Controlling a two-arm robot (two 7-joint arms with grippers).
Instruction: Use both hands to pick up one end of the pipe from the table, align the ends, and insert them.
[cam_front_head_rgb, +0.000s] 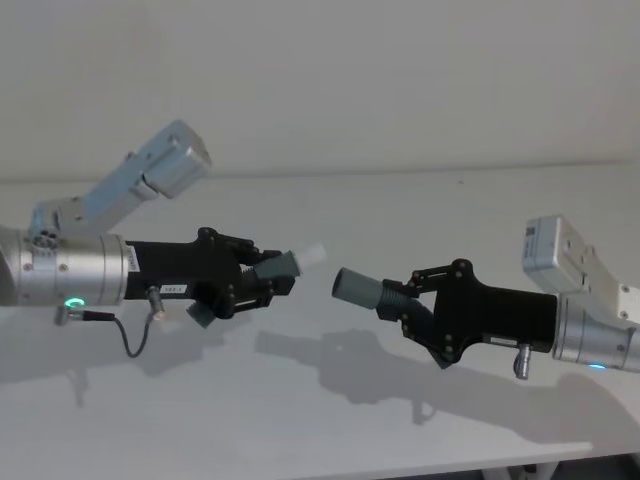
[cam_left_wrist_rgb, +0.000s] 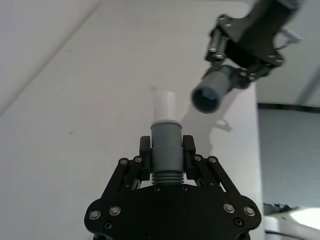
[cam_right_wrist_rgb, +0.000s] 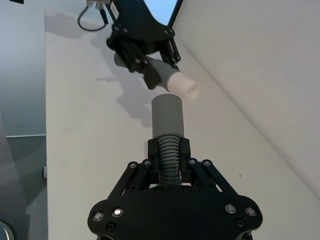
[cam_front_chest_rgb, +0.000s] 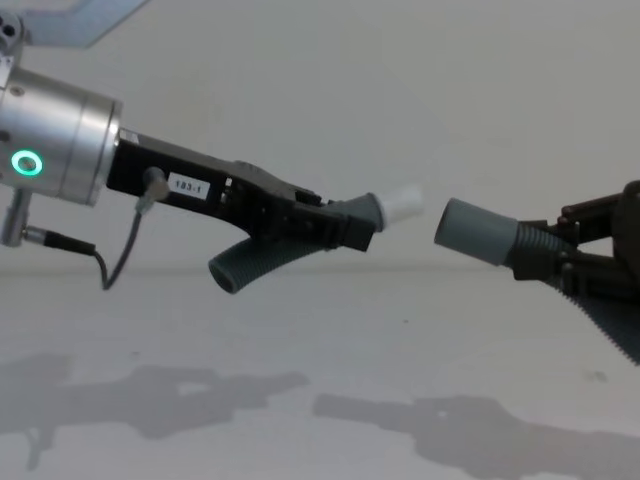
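Left gripper (cam_left_wrist_rgb: 166, 147): black linkage, silver screws (cam_left_wrist_rgb: 114, 210), white "183-1" label (cam_front_chest_rgb: 186, 186), black cable (cam_front_chest_rgb: 110, 265), silver cylindrical arm (cam_front_chest_rgb: 60, 140), green ring light (cam_front_chest_rgb: 25, 163). Right gripper (cam_right_wrist_rgb: 168, 150): same black build.

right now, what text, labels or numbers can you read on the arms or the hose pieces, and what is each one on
"183-1": white label on the side of the left gripper, read in the chest view.
That gripper's label in the head view: too small to read.
White-tipped hose piece and open-cuffed hose piece: no print to read.
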